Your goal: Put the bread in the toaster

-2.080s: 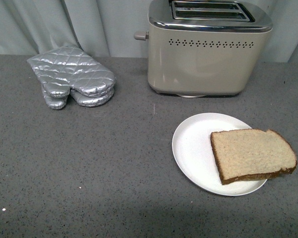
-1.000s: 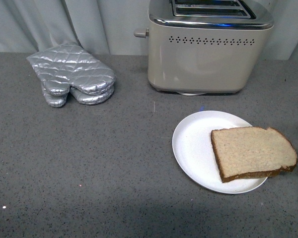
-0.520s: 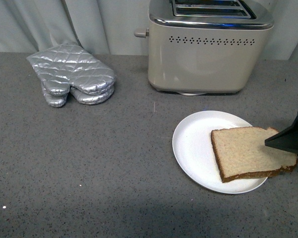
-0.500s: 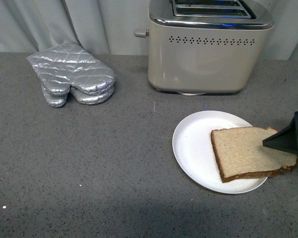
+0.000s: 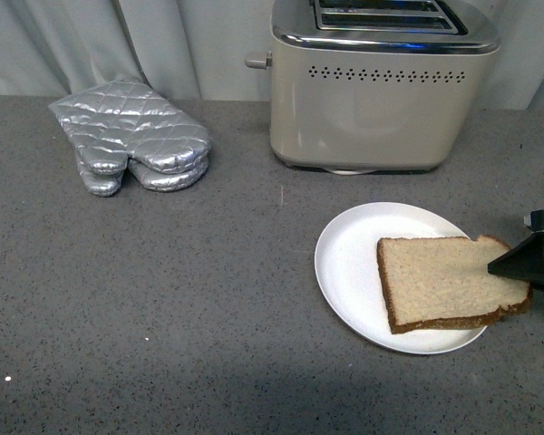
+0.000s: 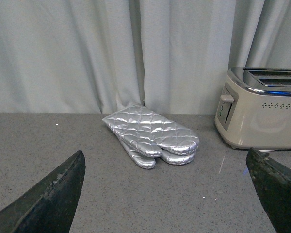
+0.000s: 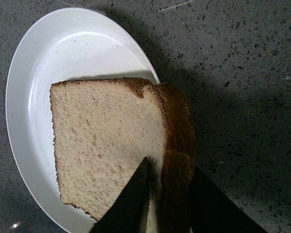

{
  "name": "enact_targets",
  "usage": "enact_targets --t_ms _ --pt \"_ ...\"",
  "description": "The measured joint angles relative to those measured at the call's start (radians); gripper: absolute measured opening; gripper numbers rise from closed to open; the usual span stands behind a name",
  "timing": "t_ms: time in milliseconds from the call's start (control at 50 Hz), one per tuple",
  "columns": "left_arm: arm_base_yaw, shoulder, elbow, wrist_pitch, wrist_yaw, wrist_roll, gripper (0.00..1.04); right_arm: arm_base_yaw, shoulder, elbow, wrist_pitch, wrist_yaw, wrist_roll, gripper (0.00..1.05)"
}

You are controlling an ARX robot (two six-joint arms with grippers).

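In the front view a round white plate (image 5: 344,263) sits on the grey speckled counter (image 5: 163,308) and holds a flat slice of light-brown wholewheat bread (image 5: 440,283) with a darker crust. The slice lies on the plate's right half, and its rounded end reaches over the rim. Behind the plate stands the boxy cream toaster (image 5: 372,104) with a chrome top, its two slots cut off by the picture's upper edge. A pair of silver quilted oven mitts (image 5: 131,136) lies well to the left. The black right gripper (image 5: 524,263) comes in from the right edge and meets the rounded end of the bread. The left wrist view shows the left gripper (image 6: 165,160) spread wide with nothing between its dark fingers (image 6: 48,204), above bare counter, the mitts (image 6: 153,136) and toaster (image 6: 262,116) beyond. In the right wrist view the right gripper (image 7: 169,167) is nearly closed, pinching the bread (image 7: 106,141): one finger (image 7: 131,204) lies on the crumb face, the other presses the crust from outside, with the plate (image 7: 63,58) underneath.
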Motion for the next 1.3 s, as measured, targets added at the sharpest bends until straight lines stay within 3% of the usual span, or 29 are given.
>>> enact_targets --t_ms 140,360,540,660,760,940,1100,1300 --pt "0.000 0.000 0.000 0.000 0.000 0.000 0.98 0.001 -0.040 0.000 -0.022 -0.007 0.035 0.02" --pt "0.000 0.000 0.000 0.000 0.000 0.000 0.98 0.019 -0.255 -0.061 -0.018 -0.065 0.248 0.01" --pt "0.000 0.000 0.000 0.000 0.000 0.000 0.98 0.068 -0.471 -0.098 0.022 -0.012 0.502 0.01" --pt "0.000 0.000 0.000 0.000 0.000 0.000 0.98 0.127 -0.619 -0.096 0.025 0.113 0.683 0.01" --pt "0.000 0.000 0.000 0.000 0.000 0.000 0.98 0.208 -0.721 -0.060 0.040 0.316 0.904 0.01" --pt "0.000 0.000 0.000 0.000 0.000 0.000 0.98 0.340 -0.669 0.069 0.049 0.686 1.115 0.01" --pt "0.000 0.000 0.000 0.000 0.000 0.000 0.98 0.413 -0.562 0.179 0.025 0.832 1.220 0.01" --pt "0.000 0.000 0.000 0.000 0.000 0.000 0.98 0.457 -0.457 0.282 -0.040 0.909 1.332 0.01"
